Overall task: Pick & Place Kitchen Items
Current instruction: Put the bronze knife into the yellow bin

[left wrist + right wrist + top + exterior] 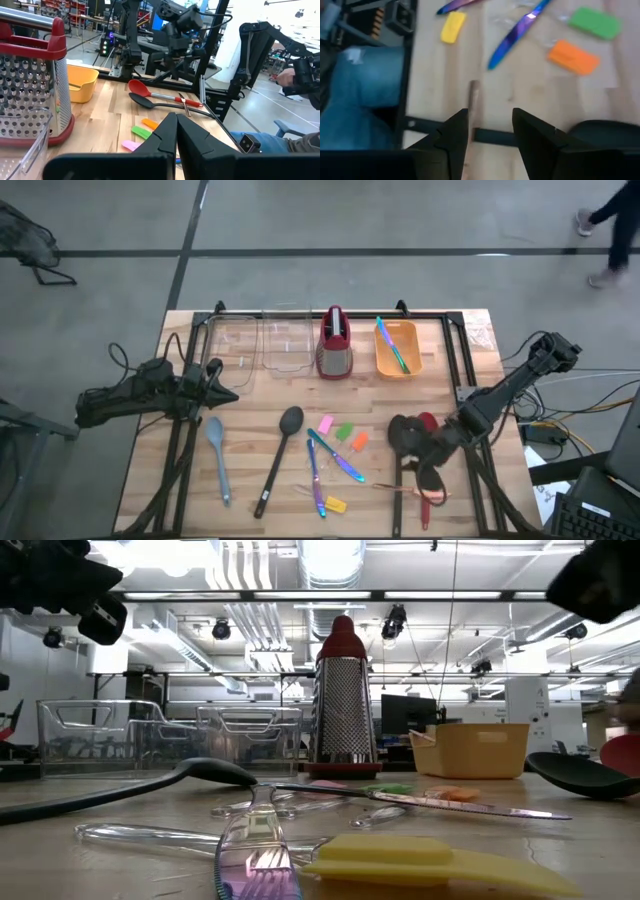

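Observation:
On the table lie a grey-blue spoon (217,455), a black spoon (280,455), pink (325,424), green (344,431), orange (359,441) and yellow (335,504) spatulas, and iridescent cutlery (340,462). At the right lie a second black spoon (142,101), a red spoon (139,87) and a thin pink piece of cutlery (400,489) across their handles. My right gripper (490,135) is open above that thin pink piece, one finger on either side; I cannot tell whether it touches. My left gripper (176,135) is shut and empty at the table's left, near the clear bins.
Along the far edge stand two clear bins (240,345) (288,345), a red-and-grey grater (334,345) and an orange bin (397,350) holding blue and green cutlery. A person's blue trouser legs (365,95) show at the table's near edge. Bare wood lies at the near left.

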Tool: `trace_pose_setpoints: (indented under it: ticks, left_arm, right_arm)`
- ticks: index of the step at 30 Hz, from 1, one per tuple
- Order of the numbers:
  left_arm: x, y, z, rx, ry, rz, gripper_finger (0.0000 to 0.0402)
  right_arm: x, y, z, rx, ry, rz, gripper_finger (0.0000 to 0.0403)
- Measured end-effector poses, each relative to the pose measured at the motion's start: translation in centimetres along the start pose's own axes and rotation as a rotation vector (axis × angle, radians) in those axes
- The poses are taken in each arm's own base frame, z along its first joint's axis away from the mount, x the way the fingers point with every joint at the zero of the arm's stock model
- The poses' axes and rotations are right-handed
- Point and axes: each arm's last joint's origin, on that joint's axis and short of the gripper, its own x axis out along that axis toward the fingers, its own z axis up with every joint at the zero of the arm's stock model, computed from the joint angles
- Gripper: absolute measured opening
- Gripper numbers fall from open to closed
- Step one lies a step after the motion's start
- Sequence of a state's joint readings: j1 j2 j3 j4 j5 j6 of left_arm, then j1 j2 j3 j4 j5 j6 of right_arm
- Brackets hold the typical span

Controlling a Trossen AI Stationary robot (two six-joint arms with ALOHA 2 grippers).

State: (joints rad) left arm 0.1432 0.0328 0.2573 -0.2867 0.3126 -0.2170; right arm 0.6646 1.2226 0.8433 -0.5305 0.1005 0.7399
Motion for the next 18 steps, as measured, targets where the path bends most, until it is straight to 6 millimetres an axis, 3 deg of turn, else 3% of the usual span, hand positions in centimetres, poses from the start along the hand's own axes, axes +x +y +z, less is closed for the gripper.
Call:
trace_pose_setpoints:
  ticks: [18]
  left_arm:
    - [0.0,0.0,0.0,0.000,0.000,0.000,0.0012]
  right_arm:
    - [4.6,2.3,-3.4,0.125,0.194,-0.061,0.0112]
